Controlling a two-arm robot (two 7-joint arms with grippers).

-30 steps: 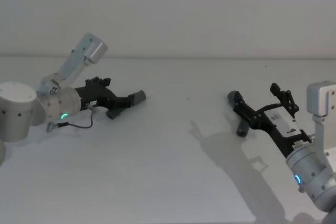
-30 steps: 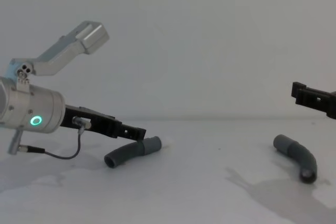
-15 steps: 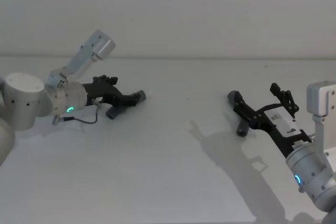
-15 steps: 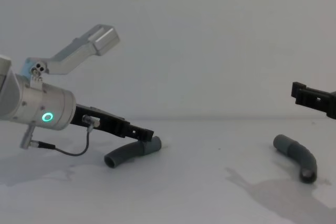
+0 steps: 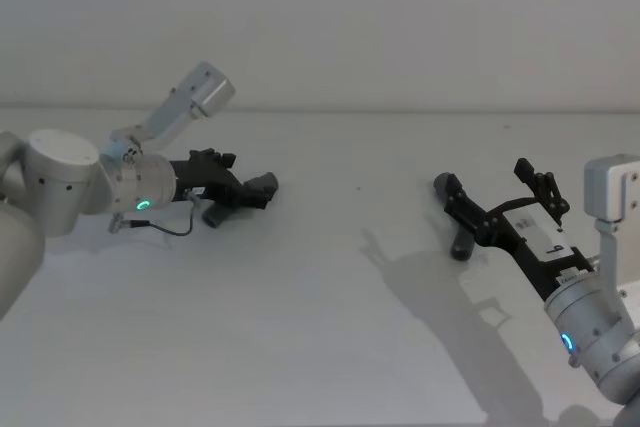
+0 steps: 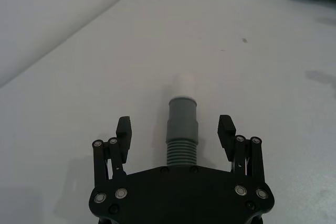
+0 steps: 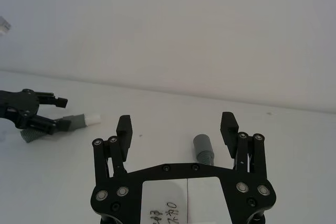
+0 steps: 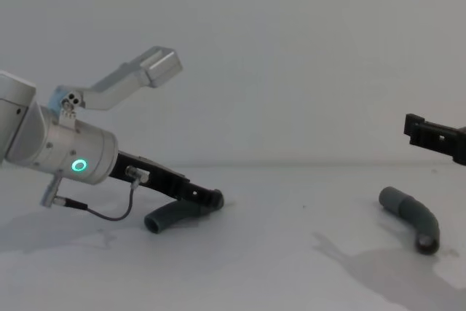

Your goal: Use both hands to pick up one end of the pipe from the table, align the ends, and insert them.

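The pipe (image 6: 182, 129) lies in two pieces on the table (image 5: 320, 327). The tipped piece (image 5: 262, 185) sits between the fingers of the left gripper (image 6: 175, 125), which is spread wide with a gap on each side. Its long axis runs straight out from the palm, with the white tip (image 6: 185, 83) pointing away towards the far socket piece (image 8: 411, 213). It looks light and rigid at the ends. The ribbed middle (image 6: 182, 153) would probably flex, so the smooth collar (image 6: 182, 109) near the fingertips seems the firmer hold, though slick. The right gripper (image 7: 177, 124), equally wide, hovers above the socket piece, which shows beyond its palm between the fingers.
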